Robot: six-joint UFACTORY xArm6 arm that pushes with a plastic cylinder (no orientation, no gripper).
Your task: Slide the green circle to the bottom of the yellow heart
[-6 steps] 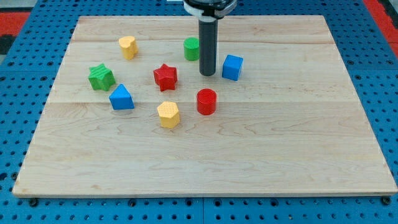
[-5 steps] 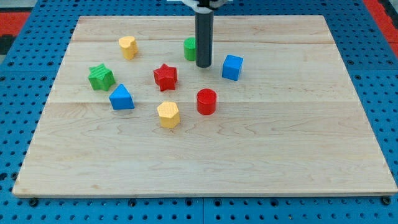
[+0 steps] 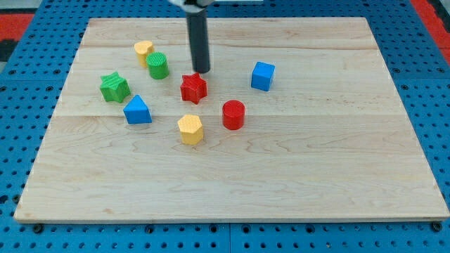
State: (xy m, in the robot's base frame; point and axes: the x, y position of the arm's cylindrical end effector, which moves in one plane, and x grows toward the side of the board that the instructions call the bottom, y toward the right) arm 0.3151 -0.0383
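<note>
The green circle (image 3: 157,65) stands just below and right of the yellow heart (image 3: 144,50), close to it or touching, in the upper left of the wooden board (image 3: 316,161). My tip (image 3: 202,72) is to the right of the green circle, apart from it, just above the red star (image 3: 193,88).
A green star (image 3: 114,87) and a blue triangle (image 3: 137,110) lie at the left. A yellow hexagon (image 3: 190,129) and a red cylinder (image 3: 233,114) sit near the middle. A blue cube (image 3: 262,76) lies to the right of my tip.
My tip has moved left. The green circle has slid left from beside the rod to just under the yellow heart. The red star has shifted slightly right.
</note>
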